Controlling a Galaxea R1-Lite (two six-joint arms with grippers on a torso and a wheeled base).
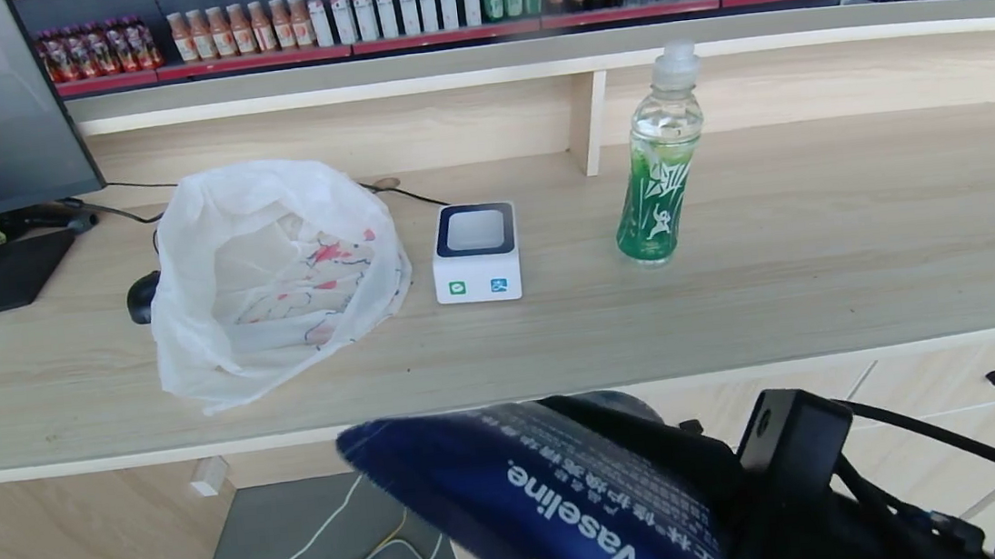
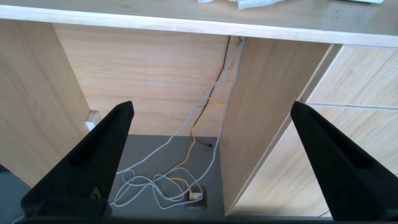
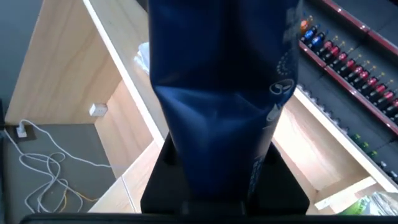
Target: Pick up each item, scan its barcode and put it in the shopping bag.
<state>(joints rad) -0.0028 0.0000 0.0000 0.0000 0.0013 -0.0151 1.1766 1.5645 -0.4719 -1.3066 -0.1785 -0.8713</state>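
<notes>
Right gripper is closed on one end of the dark blue pouch, which it holds in front of the table, above the height of its top. The pouch looks like a soft film pack: light, flexible and probably a little slippery, so it may bend or slide when it is turned to the scanner. A firm hold across the flat end seems right.

The left gripper is in front of the table edge with its jaws wide apart and nothing between them.

On the table, the green bottle stands upright to the right of the scanner. It is stiff, round, smooth and nearly full, so heavier; the narrow middle is the best place to hold it. The shopping bag is thin and lies open just left of the scanner.
</notes>
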